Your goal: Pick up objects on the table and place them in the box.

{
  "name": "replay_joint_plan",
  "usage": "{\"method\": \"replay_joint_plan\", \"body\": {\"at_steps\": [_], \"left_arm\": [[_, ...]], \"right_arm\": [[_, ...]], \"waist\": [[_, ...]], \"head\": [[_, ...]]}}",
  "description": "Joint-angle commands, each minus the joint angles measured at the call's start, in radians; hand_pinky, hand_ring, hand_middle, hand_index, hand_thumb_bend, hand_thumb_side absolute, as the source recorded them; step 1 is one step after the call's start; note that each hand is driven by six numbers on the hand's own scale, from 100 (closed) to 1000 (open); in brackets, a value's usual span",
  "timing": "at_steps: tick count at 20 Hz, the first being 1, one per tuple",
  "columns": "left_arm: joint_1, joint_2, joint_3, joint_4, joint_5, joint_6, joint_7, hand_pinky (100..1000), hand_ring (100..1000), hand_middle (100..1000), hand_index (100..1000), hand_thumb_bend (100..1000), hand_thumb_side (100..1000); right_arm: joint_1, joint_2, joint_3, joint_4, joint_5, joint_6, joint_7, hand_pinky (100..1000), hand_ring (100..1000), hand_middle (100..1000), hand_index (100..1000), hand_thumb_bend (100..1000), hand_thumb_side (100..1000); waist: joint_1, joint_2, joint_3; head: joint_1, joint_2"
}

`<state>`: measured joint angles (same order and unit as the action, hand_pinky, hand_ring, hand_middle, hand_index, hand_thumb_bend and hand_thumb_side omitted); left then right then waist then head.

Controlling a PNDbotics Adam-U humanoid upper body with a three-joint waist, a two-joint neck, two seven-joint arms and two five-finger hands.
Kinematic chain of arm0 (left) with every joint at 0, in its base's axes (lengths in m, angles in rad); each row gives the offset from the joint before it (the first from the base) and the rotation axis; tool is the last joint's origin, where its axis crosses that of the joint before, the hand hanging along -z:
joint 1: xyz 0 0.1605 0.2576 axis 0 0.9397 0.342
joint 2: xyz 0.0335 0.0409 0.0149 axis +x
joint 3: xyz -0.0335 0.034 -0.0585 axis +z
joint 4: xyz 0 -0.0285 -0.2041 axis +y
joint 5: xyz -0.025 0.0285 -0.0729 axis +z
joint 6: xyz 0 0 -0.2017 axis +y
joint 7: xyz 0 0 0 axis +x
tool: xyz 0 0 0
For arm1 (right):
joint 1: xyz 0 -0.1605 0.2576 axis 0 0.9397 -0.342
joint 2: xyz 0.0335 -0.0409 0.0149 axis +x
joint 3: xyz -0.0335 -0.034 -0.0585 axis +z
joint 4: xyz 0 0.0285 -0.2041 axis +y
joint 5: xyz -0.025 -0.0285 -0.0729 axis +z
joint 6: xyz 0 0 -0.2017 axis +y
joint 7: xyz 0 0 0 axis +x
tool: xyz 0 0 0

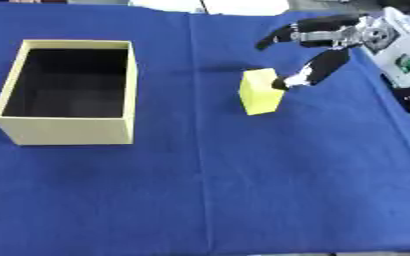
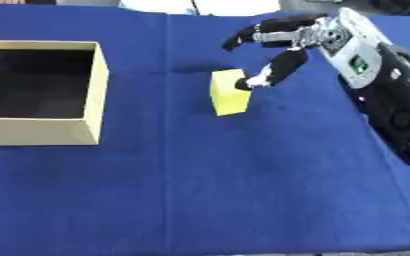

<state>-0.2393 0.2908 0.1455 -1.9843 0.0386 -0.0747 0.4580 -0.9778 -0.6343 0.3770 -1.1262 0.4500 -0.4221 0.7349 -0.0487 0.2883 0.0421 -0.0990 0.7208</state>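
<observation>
— What's on the desk point(image 1: 270, 190) right now?

— A blue cloth covers it. An open cardboard box point(image 1: 68, 127), pale yellow outside and dark inside, sits toward the left edge, nearer the far side than the near one. It looks empty as far as its dark interior shows.

— And the thing to be picked up?

— A yellow block point(image 1: 261, 91) stands on the cloth right of the box, well apart from it, past the fold line that runs down the middle of the cloth. It seems tilted a little, one lower corner pointing toward the near edge.

— Where is the robot's arm?

— The right hand point(image 2: 309, 37) comes in from the far right corner. One of its fingers point(image 2: 277, 68) reaches down and left, and its tip hovers near the upper right edge of the block. The others stretch out to the left, above and beyond the block, not touching it.

— So is the block held?

— No. The fingers are spread apart and fairly straight, with no tip against the block; nothing is curled round it.

— The left hand?

— It does not show in either view.
</observation>
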Motion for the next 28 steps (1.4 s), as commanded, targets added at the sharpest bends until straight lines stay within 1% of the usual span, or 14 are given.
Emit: {"method": "replay_joint_plan", "body": {"at_steps": [1, 2, 4, 6, 7, 8, 9, 10, 11, 13, 15, 19, 24, 28], "left_arm": [[-0.008, 0.021, 0.001, -0.016, -0.006, -0.001, -0.004, 861, 801, 673, 593, 255, 778], [-0.008, 0.02, 0.001, -0.016, -0.006, -0.001, -0.004, 861, 801, 673, 593, 254, 778], [-0.008, 0.019, 0.001, -0.016, -0.007, 0.0, -0.005, 861, 801, 673, 592, 253, 778], [-0.008, 0.019, 0.001, -0.016, -0.007, 0.0, -0.005, 861, 801, 673, 592, 251, 779], [-0.008, 0.018, 0.001, -0.016, -0.007, 0.0, -0.005, 861, 801, 673, 592, 251, 779], [-0.008, 0.018, 0.001, -0.016, -0.007, 0.0, -0.006, 861, 801, 673, 592, 251, 779], [-0.008, 0.017, 0.001, -0.016, -0.007, 0.0, -0.006, 861, 801, 673, 592, 250, 778], [-0.008, 0.017, 0.001, -0.016, -0.007, 0.0, -0.006, 861, 801, 673, 592, 248, 778], [-0.008, 0.016, 0.0, -0.016, -0.008, 0.0, -0.006, 861, 801, 673, 591, 246, 778], [-0.009, 0.015, 0.0, -0.016, -0.008, 0.001, -0.008, 861, 801, 673, 591, 245, 778], [-0.009, 0.015, 0.0, -0.016, -0.009, 0.0, -0.009, 860, 801, 673, 591, 244, 779], [-0.011, 0.014, 0.0, -0.016, -0.01, 0.0, -0.012, 861, 802, 674, 591, 244, 783], [-0.013, 0.012, -0.001, -0.016, -0.01, 0.0, -0.012, 861, 802, 674, 590, 242, 785], [-0.013, 0.011, -0.001, -0.016, -0.01, 0.002, -0.015, 861, 803, 675, 590, 242, 788]], "right_arm": [[-0.014, -0.014, -0.007, -0.001, -0.01, -0.157, 0.172, 956, 967, 901, 1000, 369, 552], [-0.013, -0.014, -0.008, 0.0, -0.006, -0.152, 0.172, 956, 967, 901, 1000, 387, 567], [-0.012, -0.012, -0.009, 0.001, 0.008, -0.142, 0.172, 957, 968, 904, 1000, 415, 560], [-0.011, -0.011, -0.014, 0.002, 0.032, -0.134, 0.172, 960, 970, 907, 1000, 455, 550], [-0.011, -0.01, -0.017, 0.001, 0.046, -0.13, 0.172, 963, 971, 908, 1000, 494, 552], [-0.012, -0.009, -0.022, -0.002, 0.062, -0.127, 0.172, 964, 972, 909, 1000, 506, 553], [-0.012, -0.007, -0.026, -0.004, 0.077, -0.124, 0.172, 967, 973, 911, 1000, 543, 566], [-0.013, -0.004, -0.03, -0.005, 0.094, -0.122, 0.172, 967, 974, 911, 1000, 554, 598], [-0.014, 0.0, -0.034, -0.007, 0.109, -0.122, 0.172, 966, 972, 910, 1000, 551, 617], [-0.013, 0.01, -0.041, -0.007, 0.134, -0.125, 0.172, 966, 972, 909, 1000, 559, 613], [-0.013, 0.018, -0.042, -0.003, 0.151, -0.13, 0.172, 962, 970, 905, 1000, 543, 635], [-0.009, 0.03, -0.041, 0.007, 0.158, -0.137, 0.172, 953, 963, 894, 1000, 528, 659], [0.0, 0.042, -0.054, 0.002, 0.158, -0.126, 0.172, 936, 950, 865, 1000, 485, 675], [0.006, 0.049, -0.046, 0.004, 0.153, -0.128, 0.172, 922, 937, 840, 981, 488, 670]], "waist": [[0.003, -0.023, 0.0], [0.003, -0.023, 0.0], [0.002, -0.022, -0.001], [0.002, -0.021, -0.001], [0.002, -0.02, -0.001], [0.003, -0.02, -0.001], [0.003, -0.019, -0.001], [0.003, -0.018, -0.001], [0.003, -0.017, 0.0], [0.003, -0.015, 0.0], [0.004, -0.012, 0.002], [0.003, -0.007, 0.003], [0.003, -0.002, 0.006], [0.002, 0.001, 0.009]], "head": [[-0.002, 0.003], [-0.002, 0.003], [-0.002, 0.003], [-0.002, 0.002], [-0.002, 0.001], [-0.002, 0.001], [-0.003, 0.0], [-0.003, -0.001], [-0.003, -0.002], [-0.004, -0.004], [-0.005, -0.005], [-0.006, -0.007], [-0.01, -0.013], [-0.011, -0.017]]}}
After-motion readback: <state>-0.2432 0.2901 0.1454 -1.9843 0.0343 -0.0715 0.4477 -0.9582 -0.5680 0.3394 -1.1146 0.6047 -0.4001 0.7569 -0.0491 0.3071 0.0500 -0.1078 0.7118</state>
